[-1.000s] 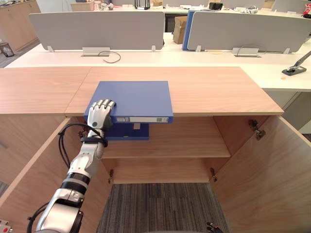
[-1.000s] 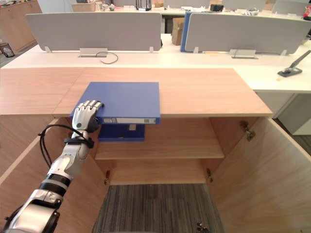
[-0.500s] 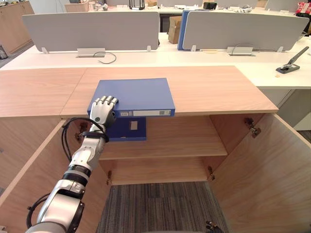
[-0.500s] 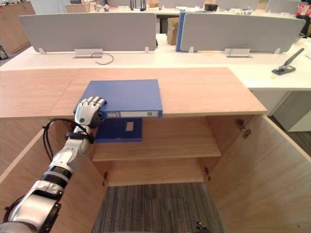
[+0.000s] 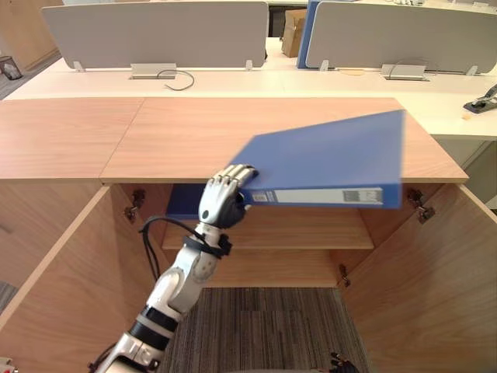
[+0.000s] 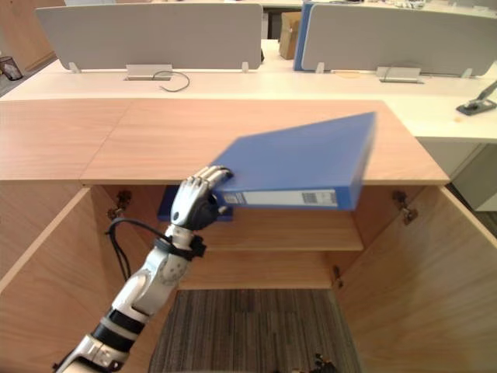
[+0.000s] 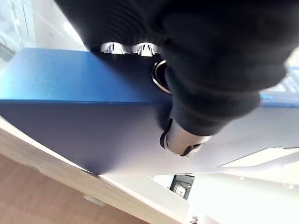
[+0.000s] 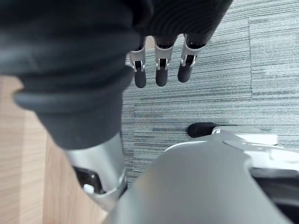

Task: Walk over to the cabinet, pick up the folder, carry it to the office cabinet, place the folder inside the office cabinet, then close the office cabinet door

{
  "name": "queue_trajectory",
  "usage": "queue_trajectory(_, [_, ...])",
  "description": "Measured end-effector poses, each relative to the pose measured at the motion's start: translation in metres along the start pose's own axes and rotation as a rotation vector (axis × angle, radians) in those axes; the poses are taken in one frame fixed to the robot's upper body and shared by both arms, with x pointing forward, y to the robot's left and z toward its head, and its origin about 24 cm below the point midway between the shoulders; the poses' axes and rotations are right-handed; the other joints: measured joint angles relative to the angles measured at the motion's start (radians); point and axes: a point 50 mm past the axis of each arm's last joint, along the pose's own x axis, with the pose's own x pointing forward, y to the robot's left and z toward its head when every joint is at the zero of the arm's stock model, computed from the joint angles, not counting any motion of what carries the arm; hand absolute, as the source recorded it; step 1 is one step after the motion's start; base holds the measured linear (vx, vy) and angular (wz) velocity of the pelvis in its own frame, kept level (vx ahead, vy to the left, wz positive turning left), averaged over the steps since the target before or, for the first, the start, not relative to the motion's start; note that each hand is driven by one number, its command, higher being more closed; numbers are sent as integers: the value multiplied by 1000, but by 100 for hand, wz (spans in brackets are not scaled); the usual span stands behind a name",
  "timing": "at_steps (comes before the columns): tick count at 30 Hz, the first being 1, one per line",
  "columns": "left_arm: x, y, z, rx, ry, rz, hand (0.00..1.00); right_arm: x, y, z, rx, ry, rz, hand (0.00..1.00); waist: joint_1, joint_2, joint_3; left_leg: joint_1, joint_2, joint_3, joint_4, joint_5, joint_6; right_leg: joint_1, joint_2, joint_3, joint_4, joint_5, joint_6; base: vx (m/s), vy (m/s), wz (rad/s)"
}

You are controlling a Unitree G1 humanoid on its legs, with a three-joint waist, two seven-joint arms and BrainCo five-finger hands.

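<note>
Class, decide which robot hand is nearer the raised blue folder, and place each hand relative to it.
Left. The left hand grips the raised blue folder at one corner; the right hand hangs over the carpet, apart from it.

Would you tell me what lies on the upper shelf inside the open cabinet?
A second blue folder lies at the left end of the shelf, partly covered by the left hand and the lifted folder it grips; the shelf's back is hidden behind that folder.

From lower left the left arm reaches up to mid-frame, left hand [image 5: 223,199] clamped on the folder [image 5: 326,159] corner; right hand [image 8: 161,70] hangs, fingers relaxed.
</note>
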Motion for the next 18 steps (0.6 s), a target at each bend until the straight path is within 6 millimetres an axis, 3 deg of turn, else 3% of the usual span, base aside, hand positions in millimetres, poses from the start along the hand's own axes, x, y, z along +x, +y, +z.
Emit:
queue_trajectory(12, [-14,-4,6,-179,26,-26,100,-1,0,-5,17,22,-4,0,21,-8,-10,4,1,-13,-17,20,0,1,-1,-18,9,-1,-1,-27,-6,4])
queue_trajectory(18, [-20,0,7,-490,104,-50,100,-1,3,-8,24,36,-11,0,21,-24,-17,13,1,-11,-31,26,1,2,-2,-20,11,-1,-1,0,0,0])
